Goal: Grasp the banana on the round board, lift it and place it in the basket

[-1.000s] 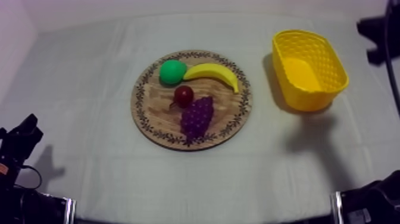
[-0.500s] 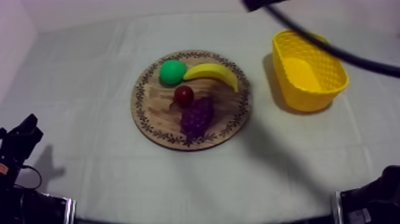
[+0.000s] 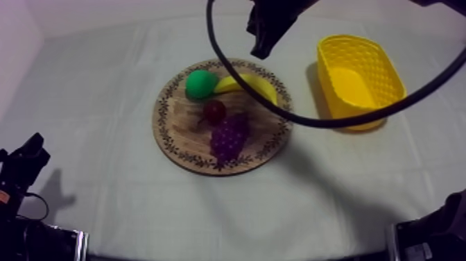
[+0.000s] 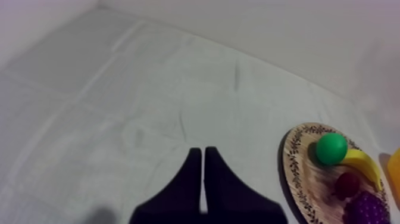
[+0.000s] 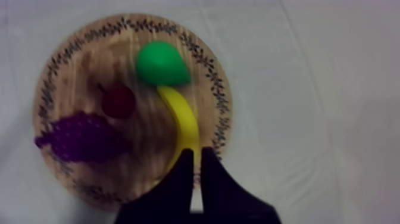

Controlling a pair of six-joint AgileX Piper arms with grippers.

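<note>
The yellow banana lies along the far right of the round wooden board, beside a green pear. My right gripper hangs above the board's far edge, just beyond the banana. Its fingers lie together as a narrow wedge, shut on nothing. In the right wrist view that gripper points at the banana, near its end, with the pear farther on. My left gripper is shut too, low over bare cloth to the left of the board. The yellow basket stands right of the board.
A small red fruit and a bunch of purple grapes lie on the board's near half, close to the banana. My left gripper rests at the table's near left. A black cable loops over the board and the basket.
My right arm has swung in from the far right to above the board's far edge, and its shadow now falls across the board. The fruit and the left arm have not moved.
</note>
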